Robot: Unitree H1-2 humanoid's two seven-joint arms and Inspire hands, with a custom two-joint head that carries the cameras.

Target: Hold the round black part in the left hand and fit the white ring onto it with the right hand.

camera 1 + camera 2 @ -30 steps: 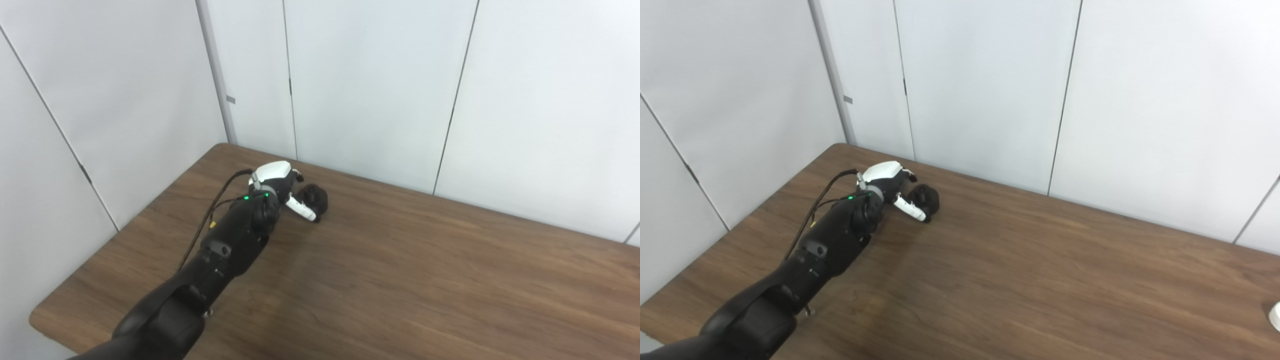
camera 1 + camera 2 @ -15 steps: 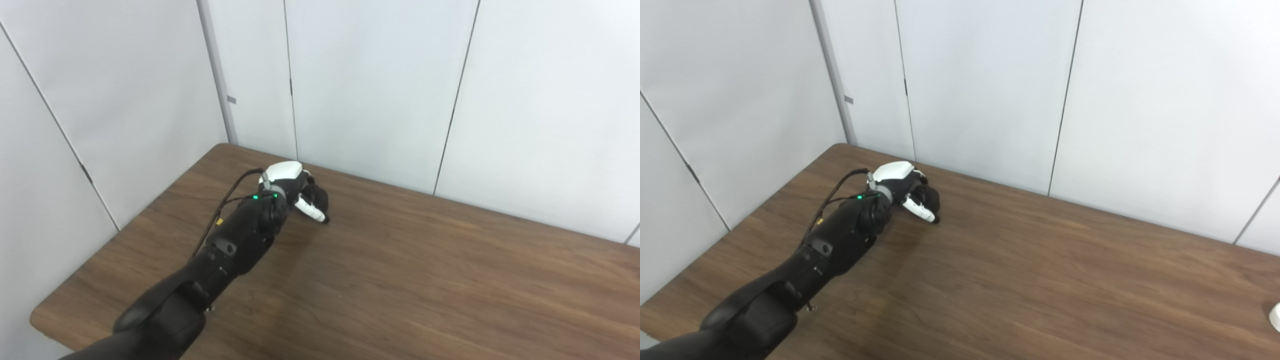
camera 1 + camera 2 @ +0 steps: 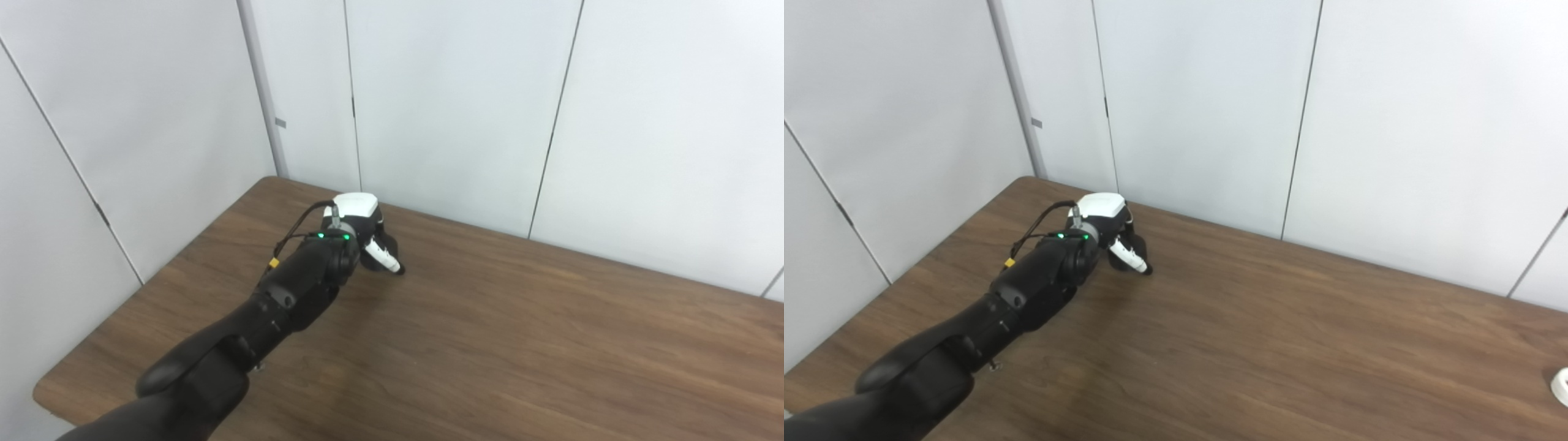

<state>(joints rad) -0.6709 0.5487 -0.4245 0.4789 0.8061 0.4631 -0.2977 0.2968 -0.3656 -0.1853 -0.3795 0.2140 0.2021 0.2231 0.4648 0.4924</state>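
My left hand (image 3: pixel 365 229), black with a white back, reaches to the far left part of the table. Its fingers and white thumb are curled around the round black part (image 3: pixel 372 260), which rests on the wood and is mostly hidden under the hand. The white ring (image 3: pixel 1560 386) lies at the table's right edge and shows only in the right eye view, partly cut off. My right hand is not in view.
The brown wooden table (image 3: pixel 520 343) stands in a corner of white wall panels (image 3: pixel 459 104). The table's left edge and front left corner (image 3: pixel 46 392) are close to my left arm. A cable runs along the left forearm (image 3: pixel 288 242).
My left hand has moved right onto the black part and its fingers have closed around it. The part is now mostly covered. The view has shifted slightly.
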